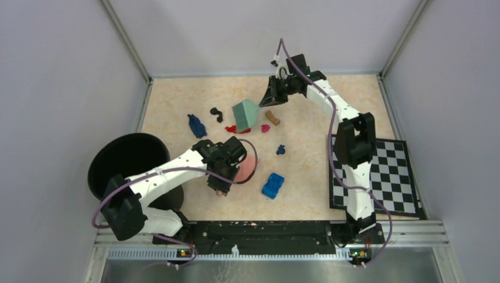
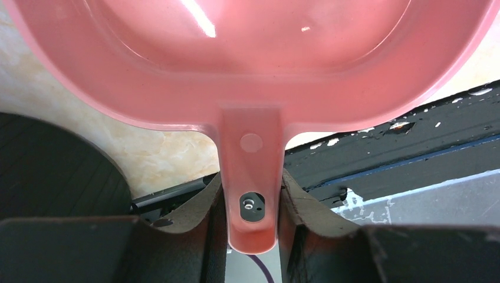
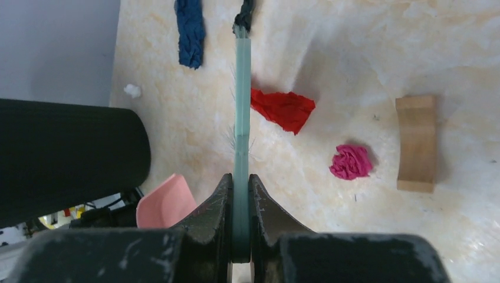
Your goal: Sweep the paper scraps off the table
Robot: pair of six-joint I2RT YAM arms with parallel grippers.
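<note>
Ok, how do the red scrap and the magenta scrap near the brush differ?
The red scrap is spread out, flattish and angular; the magenta scrap is balled up and rounder. The red scrap lies right beside the green brush; the magenta scrap lies clearly apart from it. Both are wrinkled paper lying on the table.

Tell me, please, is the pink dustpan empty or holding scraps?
Empty where visible: the left wrist view shows the dustpan bowl bare pink; its front is cropped.
</note>
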